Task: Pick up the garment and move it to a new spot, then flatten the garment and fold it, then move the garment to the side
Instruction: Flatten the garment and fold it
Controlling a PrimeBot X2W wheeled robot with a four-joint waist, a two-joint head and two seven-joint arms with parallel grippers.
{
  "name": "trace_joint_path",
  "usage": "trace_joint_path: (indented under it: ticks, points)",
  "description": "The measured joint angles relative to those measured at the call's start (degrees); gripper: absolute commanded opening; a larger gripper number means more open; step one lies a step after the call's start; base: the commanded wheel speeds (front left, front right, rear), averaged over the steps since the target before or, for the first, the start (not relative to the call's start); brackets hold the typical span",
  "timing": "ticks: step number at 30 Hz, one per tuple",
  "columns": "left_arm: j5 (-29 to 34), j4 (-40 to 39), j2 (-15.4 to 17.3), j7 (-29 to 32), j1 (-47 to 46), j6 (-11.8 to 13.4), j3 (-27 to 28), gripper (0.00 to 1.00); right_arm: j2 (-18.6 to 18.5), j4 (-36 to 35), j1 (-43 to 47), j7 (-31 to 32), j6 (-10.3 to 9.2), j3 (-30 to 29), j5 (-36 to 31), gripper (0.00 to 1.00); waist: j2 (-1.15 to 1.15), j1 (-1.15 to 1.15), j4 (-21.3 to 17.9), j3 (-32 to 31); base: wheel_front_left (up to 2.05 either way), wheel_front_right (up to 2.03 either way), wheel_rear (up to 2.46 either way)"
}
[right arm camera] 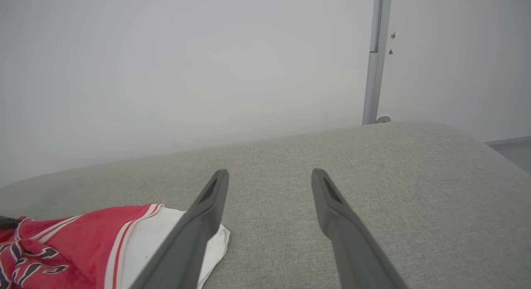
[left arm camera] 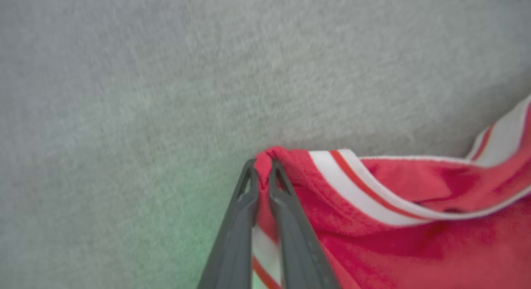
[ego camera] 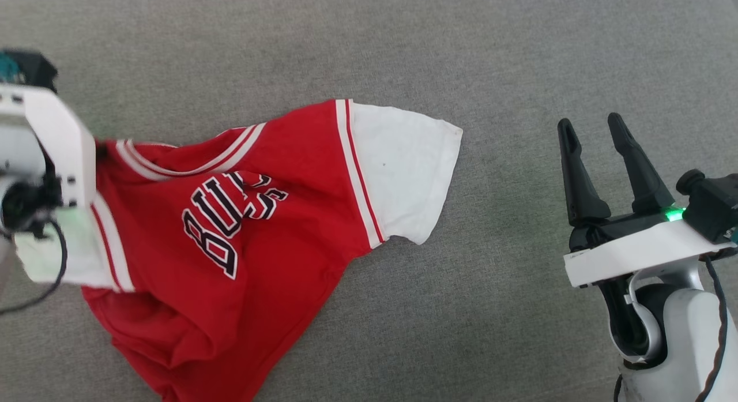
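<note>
**Mia:** Where is the red basketball jersey with white sleeves (ego camera: pixel 300 177)?

**Tom:** It lies on the grey fabric surface (ego camera: pixel 519 44), at about 8 o'clock from the middle of the head view. It is partly crumpled, not all flat. One white sleeve (ego camera: pixel 403 171) sticks out toward 3 o'clock. A fold bends the black letters (ego camera: pixel 230 217), so I can't read the whole word.

**Mia:** What is the left gripper (left arm camera: pixel 262 164) doing?

**Tom:** Its fingers are pinched tight on a little bunch of red cloth, just beside the white-and-red striped trim (left arm camera: pixel 356 177). In the head view its white wrist block (ego camera: pixel 57 142) sits at 9 o'clock, over the jersey's edge, and hides the fingers.

**Mia:** And the right gripper (ego camera: pixel 591 125)?

**Tom:** It is at 4 o'clock in the head view, well apart from the jersey. Its two dark fingers are spread wide and point to 12 o'clock, with nothing between them. In its own wrist view the jersey is down at 8 o'clock, and one finger crosses in front of the white sleeve.
</note>
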Motion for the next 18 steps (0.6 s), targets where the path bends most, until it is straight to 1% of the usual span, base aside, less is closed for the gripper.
trace_joint_path:
  ticks: [7,11,12,13,14,15,18]
  points:
    - [3.26,0.68,-0.45,-5.46,-7.71,-1.68,-1.35,0.00,0.00,0.12,-1.48,-0.60,0.00,0.47,0.21,1.00,0.00,0.00,-0.60,2.32,0.00,0.00,0.00]
    - [3.83,3.02,-1.63,-8.82,-9.55,-2.19,-2.63,0.00,-0.01,1.05,-1.97,-1.12,0.00,0.93,0.45,1.00,0.00,0.00,-0.98,3.15,0.00,0.00,0.00]
    - [3.75,3.83,-1.99,-9.22,-9.59,-2.19,-2.93,0.02,0.00,1.26,-2.22,-1.30,0.00,1.13,0.56,1.00,0.00,0.00,-1.04,3.24,0.00,0.00,0.00]
    - [3.69,4.61,-2.24,-9.57,-9.59,-2.21,-3.35,0.30,0.00,1.48,-2.49,-1.42,0.00,1.26,0.62,1.00,0.00,0.00,-1.05,3.26,0.00,0.00,0.00]
    - [3.67,5.12,-2.35,-9.73,-9.60,-2.25,-3.69,0.47,0.00,1.62,-2.66,-1.54,0.00,1.45,0.69,1.00,0.00,0.00,-1.01,3.22,0.00,0.00,0.00]
    - [3.28,5.72,-2.48,-10.37,-9.71,-2.26,-3.60,1.00,0.00,1.85,-2.69,-1.56,0.00,1.65,0.76,1.00,0.00,0.00,-0.93,3.10,0.00,0.00,0.00]
    - [2.59,6.48,-2.54,-11.93,-10.23,-2.29,-3.46,1.00,0.01,2.75,-2.71,-1.70,0.00,2.10,0.75,1.00,0.00,0.00,-0.55,2.35,0.00,0.00,0.00]
